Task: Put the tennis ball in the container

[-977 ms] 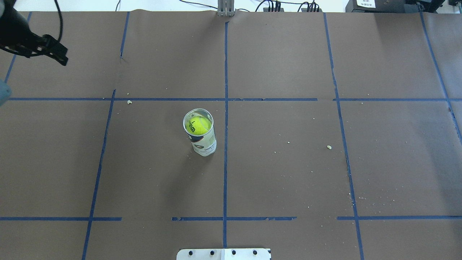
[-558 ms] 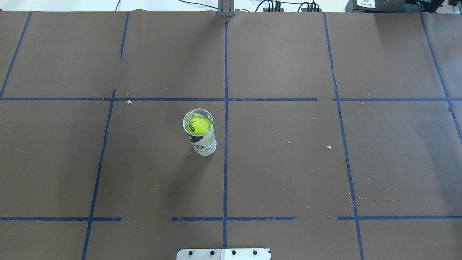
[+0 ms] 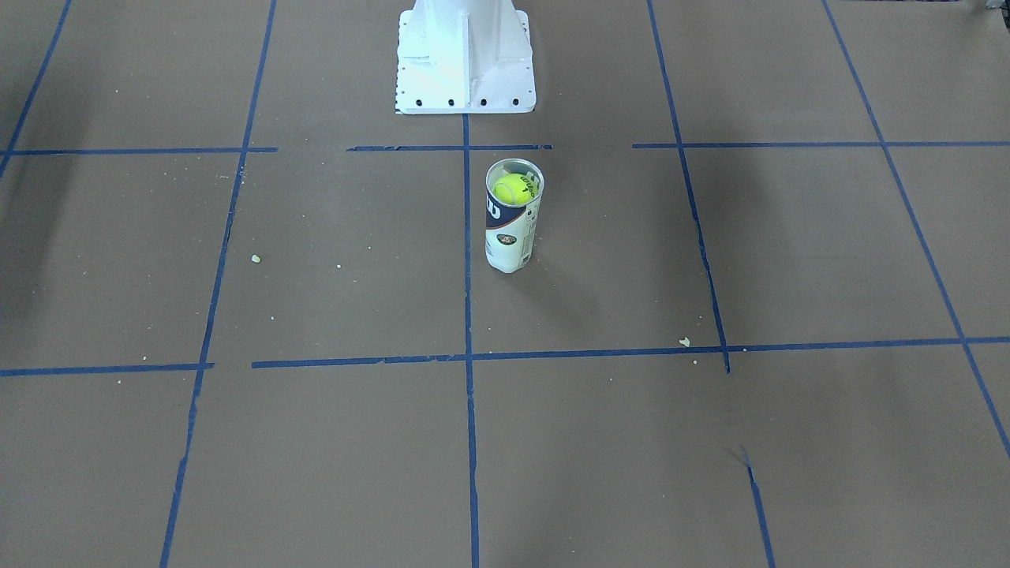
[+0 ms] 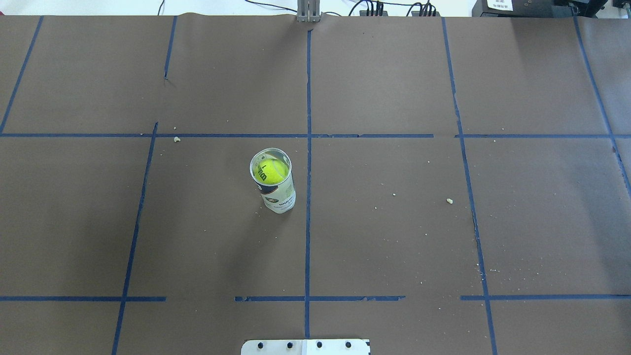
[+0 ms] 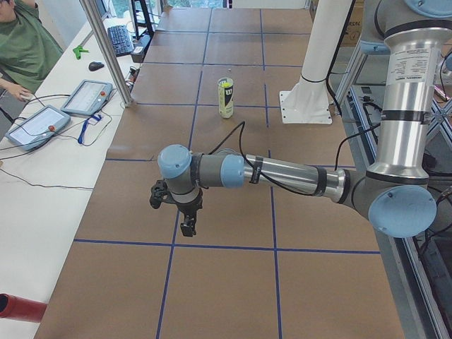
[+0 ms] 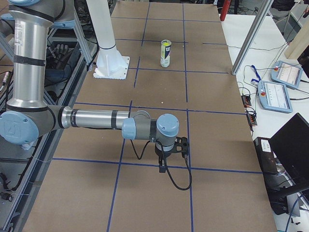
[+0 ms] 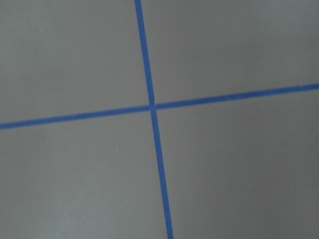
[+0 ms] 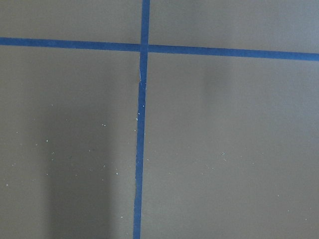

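Note:
The tennis ball (image 4: 270, 170) (image 3: 511, 189), neon yellow-green with black print, sits inside the top of the container (image 4: 279, 196) (image 3: 507, 237). The container is a clear tube with a navy and white label, standing upright just left of the table's centre line in the overhead view. The left gripper (image 5: 187, 227) hangs over the table's left end, far from the tube; it shows only in the exterior left view, so I cannot tell whether it is open or closed. The right gripper (image 6: 162, 167) hangs over the right end, also far away, and whether it is open or closed is unclear. Both wrist views show only brown paper and blue tape.
The white robot base (image 3: 464, 79) (image 4: 305, 346) stands behind the tube. Small crumbs (image 4: 449, 200) dot the paper. A metal post (image 5: 106, 53), control tablets (image 5: 86, 97) and an operator (image 5: 21, 42) are beside the table's long side opposite the base.
The left arm, seen at the overhead view's upper left corner 1.0 s ago, has left that view. The tube and ball have not moved.

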You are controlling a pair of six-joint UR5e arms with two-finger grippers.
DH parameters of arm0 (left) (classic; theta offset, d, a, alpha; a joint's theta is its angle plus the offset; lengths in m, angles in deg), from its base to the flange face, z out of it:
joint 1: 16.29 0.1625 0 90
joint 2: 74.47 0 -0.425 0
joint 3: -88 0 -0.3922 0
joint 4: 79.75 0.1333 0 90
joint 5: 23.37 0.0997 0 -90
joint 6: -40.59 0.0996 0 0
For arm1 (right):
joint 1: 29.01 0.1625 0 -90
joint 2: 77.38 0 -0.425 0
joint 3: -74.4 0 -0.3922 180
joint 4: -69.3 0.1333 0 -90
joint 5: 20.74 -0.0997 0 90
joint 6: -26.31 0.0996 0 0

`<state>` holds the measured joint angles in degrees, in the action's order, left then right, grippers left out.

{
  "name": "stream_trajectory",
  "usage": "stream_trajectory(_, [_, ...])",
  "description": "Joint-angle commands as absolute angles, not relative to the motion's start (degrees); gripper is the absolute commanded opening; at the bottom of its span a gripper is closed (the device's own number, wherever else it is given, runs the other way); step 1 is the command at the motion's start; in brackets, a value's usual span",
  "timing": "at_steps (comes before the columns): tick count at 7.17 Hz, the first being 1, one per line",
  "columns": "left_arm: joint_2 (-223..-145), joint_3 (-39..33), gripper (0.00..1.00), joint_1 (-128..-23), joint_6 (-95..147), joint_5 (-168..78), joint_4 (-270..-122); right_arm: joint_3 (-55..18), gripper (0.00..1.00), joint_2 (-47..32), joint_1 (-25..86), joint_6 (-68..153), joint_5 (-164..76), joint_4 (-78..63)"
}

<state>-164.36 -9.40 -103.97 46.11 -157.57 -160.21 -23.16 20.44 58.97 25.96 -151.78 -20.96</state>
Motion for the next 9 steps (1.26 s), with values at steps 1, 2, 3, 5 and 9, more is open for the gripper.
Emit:
stream_trajectory(1, [-160.0,-9.8,1.00,-106.1,46.8,-158.7,-161.5,-23.2,1.00,20.4,59.0,26.0,-151.8,-21.0])
stream_trajectory(2, [-159.6,-10.3,1.00,-109.3,46.8,-158.8,-161.9,-23.2,1.00,20.4,59.0,26.0,-151.8,-21.0])
stream_trajectory(3, [-160.7,-10.1,1.00,-109.9,46.2,-158.6,-161.9,-23.2,1.00,20.4,59.0,26.0,-151.8,-21.0])
stream_trajectory(5, [-162.6,-9.4,1.00,-109.8,46.4,-156.5,-161.7,-23.2,1.00,20.4,59.0,26.0,-151.8,-21.0])
stream_trajectory(9, [-162.6,-10.3,1.00,-109.8,46.6,-155.9,-161.6,-23.2,1.00,20.4,59.0,26.0,-151.8,-21.0])
